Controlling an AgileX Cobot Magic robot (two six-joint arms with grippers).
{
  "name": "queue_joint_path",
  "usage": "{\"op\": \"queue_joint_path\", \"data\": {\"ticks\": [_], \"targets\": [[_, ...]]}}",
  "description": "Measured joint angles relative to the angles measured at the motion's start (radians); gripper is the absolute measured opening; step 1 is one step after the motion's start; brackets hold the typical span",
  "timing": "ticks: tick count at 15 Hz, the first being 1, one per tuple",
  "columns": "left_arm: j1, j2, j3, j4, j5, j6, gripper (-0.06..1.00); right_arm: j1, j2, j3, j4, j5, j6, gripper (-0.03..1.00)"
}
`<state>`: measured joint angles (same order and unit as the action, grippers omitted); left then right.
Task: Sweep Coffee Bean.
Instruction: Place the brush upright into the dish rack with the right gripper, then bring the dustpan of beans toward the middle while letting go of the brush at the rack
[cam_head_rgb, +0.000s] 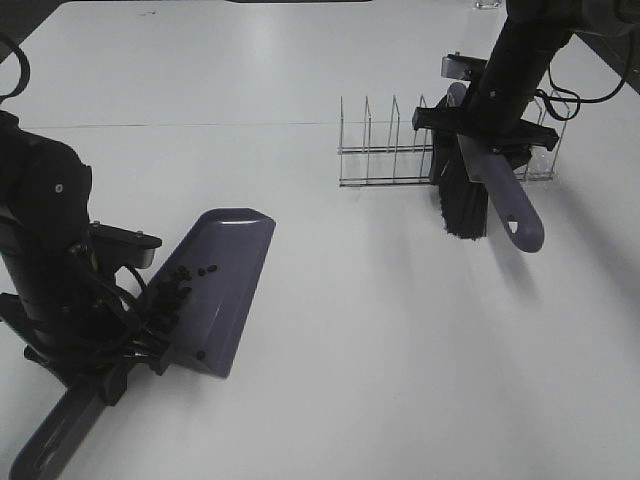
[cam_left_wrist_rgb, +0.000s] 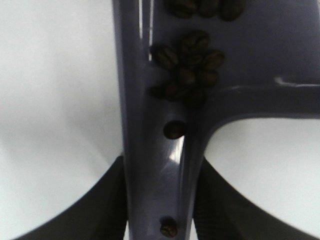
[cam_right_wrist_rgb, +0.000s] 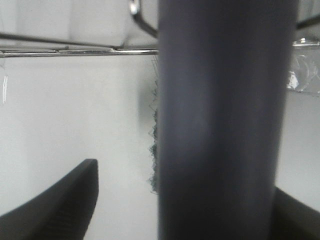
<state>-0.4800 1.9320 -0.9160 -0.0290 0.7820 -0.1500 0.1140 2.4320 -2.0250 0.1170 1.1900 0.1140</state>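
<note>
My left gripper (cam_head_rgb: 112, 372) is clamped tight on the handle of the dustpan (cam_head_rgb: 225, 270), which lies flat on the table (cam_head_rgb: 350, 350) with the coffee beans (cam_head_rgb: 175, 290) heaped at the back of its scoop. From the high camera I count one dustpan, one brush (cam_head_rgb: 505, 200), one wire rack (cam_head_rgb: 385, 150) and a couple of dozen beans, too small to tally exactly; I see none loose on the table. My right gripper (cam_head_rgb: 480, 140) is over at the rack, around the brush, whose bristles rest on the table against the wires. The left wrist view shows my fingers (cam_left_wrist_rgb: 107, 205) pressed to either side of the handle and roughly thirteen beans – three cut off at the edge, a cluster of about eight, and two lone ones lying on the handle itself. The right wrist view shows my jaws part open: one finger (cam_right_wrist_rgb: 55, 200) stands clear of the brush handle, the other just beside it. I judge the sweeping done and the brush being parked. Next I would need to draw the right gripper off without tipping the brush, and keep the pan level – those handle beans could roll.
</note>
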Motion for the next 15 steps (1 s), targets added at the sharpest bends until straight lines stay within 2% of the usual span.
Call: {"op": "queue_joint_path", "data": {"ticks": [3,11,15], "targets": [[0.0,0.0,0.0,0.0,0.0,0.0,0.33,0.0,0.0,-0.001,-0.019,0.025,0.0,0.66],[0.0,0.0,0.0,0.0,0.001,0.0,0.33,0.0,-0.058,-0.002,-0.073,0.027,0.0,0.67],[0.0,0.002,-0.007,-0.001,0.005,0.0,0.33,0.0,-0.132,-0.002,-0.145,0.028,0.0,0.67]]}}
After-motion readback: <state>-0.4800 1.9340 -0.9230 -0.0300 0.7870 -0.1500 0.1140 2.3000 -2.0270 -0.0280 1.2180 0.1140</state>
